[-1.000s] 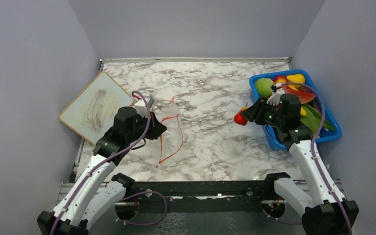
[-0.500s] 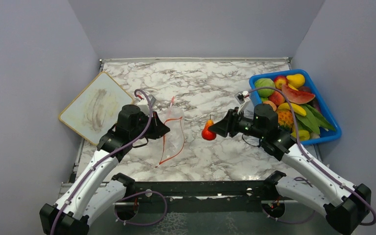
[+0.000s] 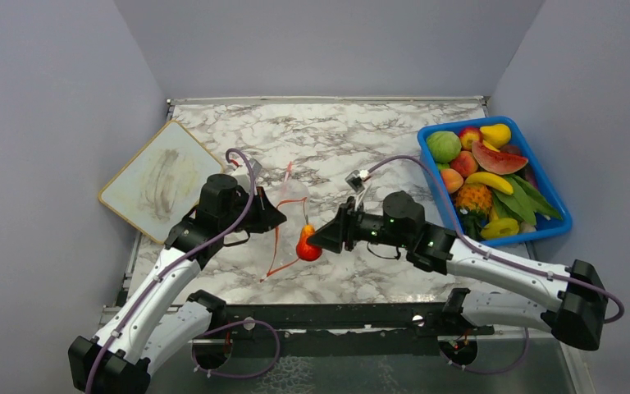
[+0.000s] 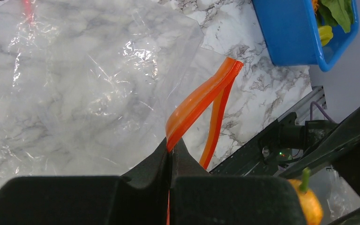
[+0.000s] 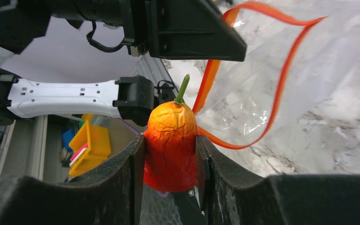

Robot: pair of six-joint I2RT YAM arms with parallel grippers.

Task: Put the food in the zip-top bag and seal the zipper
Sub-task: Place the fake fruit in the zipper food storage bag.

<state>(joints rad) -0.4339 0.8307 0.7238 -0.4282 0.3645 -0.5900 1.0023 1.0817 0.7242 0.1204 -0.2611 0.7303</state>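
Observation:
The clear zip-top bag point(image 3: 289, 215) lies on the marble table, its red-orange zipper point(image 3: 276, 249) held open in a loop. My left gripper point(image 3: 271, 217) is shut on the zipper's upper strip point(image 4: 198, 100), lifting it off the lower strip. My right gripper point(image 3: 315, 241) is shut on a red-orange pear-shaped toy fruit point(image 3: 307, 245) with a green stem and holds it at the bag's mouth. In the right wrist view the fruit point(image 5: 171, 146) sits between my fingers, the zipper loop point(image 5: 281, 78) just beyond it. More food fills the blue bin point(image 3: 554, 226).
The blue bin stands at the right edge with a green round fruit point(image 3: 443, 146), a watermelon slice point(image 3: 499, 159), a banana and leafy greens. A wooden-framed board point(image 3: 157, 178) lies at the left. Grey walls enclose the table.
My right arm has carried the red-orange fruit leftward from beside the blue bin to the bag's mouth. My left gripper has kept its hold on the zipper, barely moving.

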